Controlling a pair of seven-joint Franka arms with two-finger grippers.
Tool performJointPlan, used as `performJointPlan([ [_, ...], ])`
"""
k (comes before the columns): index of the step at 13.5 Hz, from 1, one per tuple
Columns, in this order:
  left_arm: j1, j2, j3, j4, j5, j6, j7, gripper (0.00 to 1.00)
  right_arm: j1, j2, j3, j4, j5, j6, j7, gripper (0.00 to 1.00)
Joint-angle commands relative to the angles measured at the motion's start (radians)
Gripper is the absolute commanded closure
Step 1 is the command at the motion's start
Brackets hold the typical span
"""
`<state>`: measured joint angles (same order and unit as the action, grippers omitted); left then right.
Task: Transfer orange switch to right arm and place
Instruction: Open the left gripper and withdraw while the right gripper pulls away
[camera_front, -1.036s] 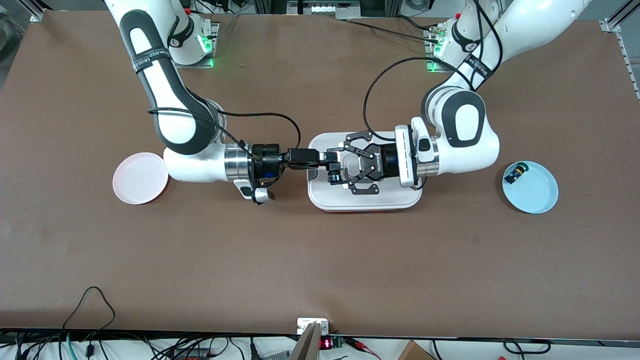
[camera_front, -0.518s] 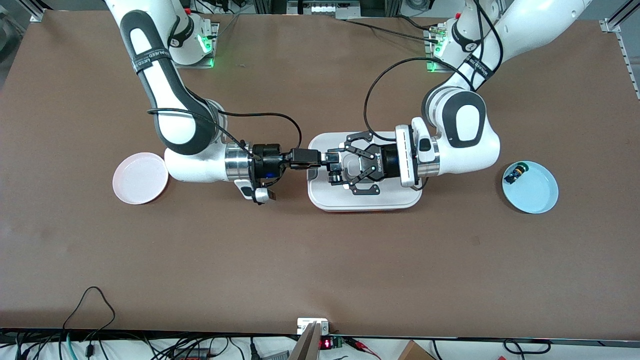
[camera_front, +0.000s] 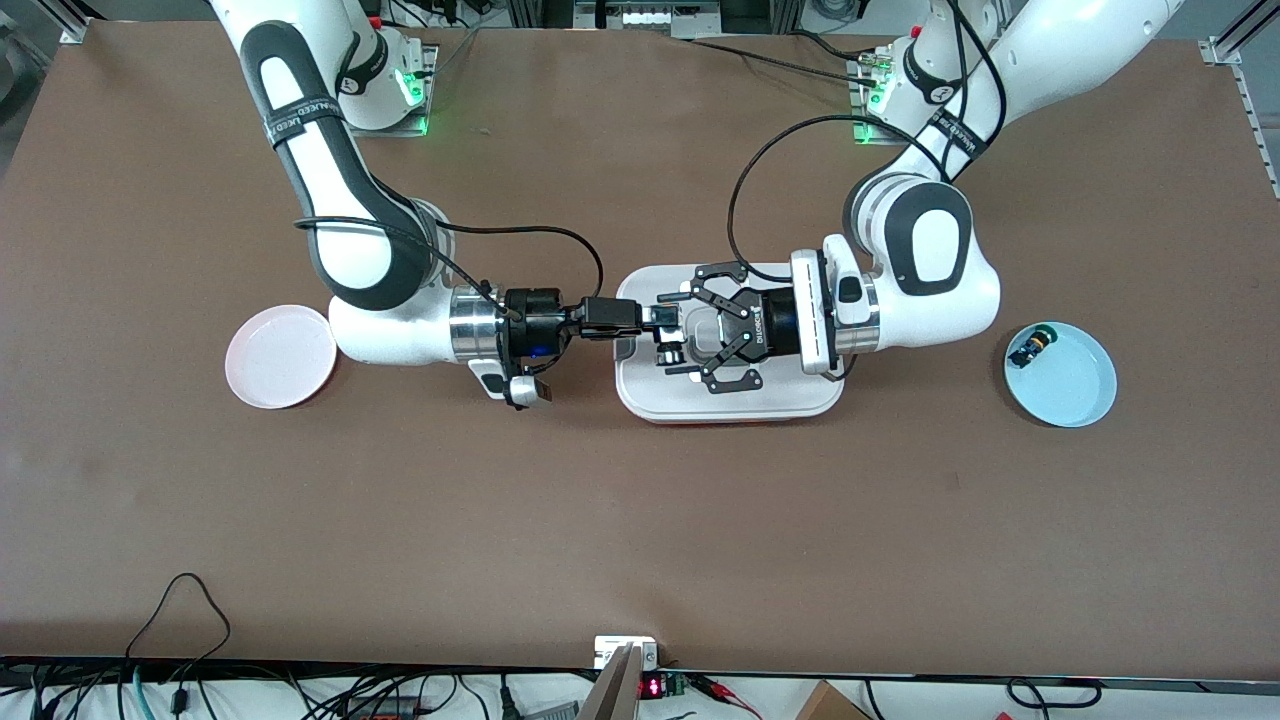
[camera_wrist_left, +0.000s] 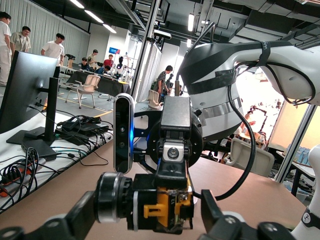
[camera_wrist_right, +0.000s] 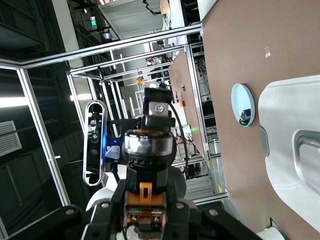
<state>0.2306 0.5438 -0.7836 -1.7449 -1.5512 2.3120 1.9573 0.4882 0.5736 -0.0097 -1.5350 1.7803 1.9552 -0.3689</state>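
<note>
Both grippers meet in mid-air over the white tray (camera_front: 790, 400) at the middle of the table. Right gripper (camera_front: 662, 317), on the arm with the silver wrist cylinder, is clenched on the orange switch (camera_front: 668, 352), which hangs from its fingertips over the tray. In the left wrist view the switch (camera_wrist_left: 161, 209) shows its yellow-orange part and black body clamped in the right gripper (camera_wrist_left: 172, 187). Left gripper (camera_front: 683, 333) has its black linkage fingers (camera_front: 722, 275) spread wide on either side of the switch, clear of it, so its grip is released.

Outward from the tray, a pink plate (camera_front: 281, 356) lies on the brown table (camera_front: 640, 520) toward the right arm's end. A light blue plate (camera_front: 1070, 385) lies toward the left arm's end, with a small green-capped switch (camera_front: 1033, 346) resting in it at its rim.
</note>
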Motion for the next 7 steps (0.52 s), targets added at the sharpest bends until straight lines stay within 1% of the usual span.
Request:
performJointPlan([
  [1, 0.01, -0.008, -0.009, -0.004, -0.027, -0.005, 0.014, 0.0, -0.005, 0.017, 0.004, 0.03, 0.005, -0.002, -0.013, 1.0],
  [5, 0.03, -0.013, -0.006, -0.005, -0.026, -0.051, 0.008, 0.0, -0.023, 0.023, -0.004, 0.045, -0.001, -0.01, -0.008, 1.0],
  [7, 0.041, -0.016, -0.006, -0.005, -0.024, -0.075, 0.003, 0.0, -0.036, 0.023, -0.006, 0.047, -0.013, -0.048, -0.008, 1.0],
])
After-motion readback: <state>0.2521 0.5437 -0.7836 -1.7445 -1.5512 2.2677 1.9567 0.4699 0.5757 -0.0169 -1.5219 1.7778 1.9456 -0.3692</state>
